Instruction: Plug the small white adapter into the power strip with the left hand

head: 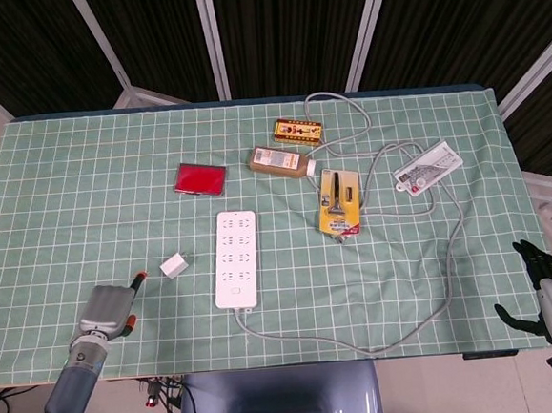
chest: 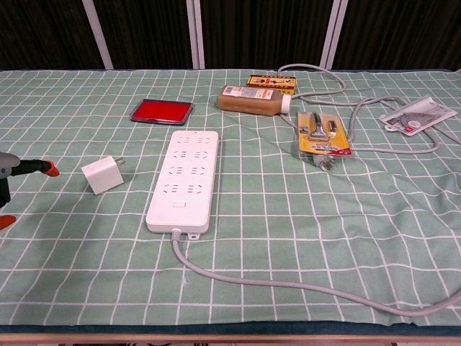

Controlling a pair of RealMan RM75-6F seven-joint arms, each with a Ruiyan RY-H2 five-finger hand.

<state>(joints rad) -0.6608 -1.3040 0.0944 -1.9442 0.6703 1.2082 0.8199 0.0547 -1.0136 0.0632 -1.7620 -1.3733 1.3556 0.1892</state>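
Observation:
The small white adapter (head: 174, 265) lies loose on the green checked cloth, just left of the white power strip (head: 237, 257); in the chest view the adapter (chest: 102, 175) rests tilted, its prongs pointing toward the strip (chest: 185, 179). My left hand (head: 107, 310) sits near the table's front left edge, apart from the adapter, holding nothing, with one orange-tipped finger stretched toward it. Only those fingertips (chest: 43, 167) reach into the chest view at the left border. My right hand (head: 549, 292) hangs off the table's front right corner, fingers apart and empty.
A red case (head: 199, 177) lies behind and slightly left of the strip; a brown bottle (head: 280, 159), a yellow box (head: 297, 129), a yellow blister pack (head: 340, 200) and a white packet (head: 427, 168) lie behind and right of the strip. The strip's grey cable (head: 444, 279) loops across the right half.

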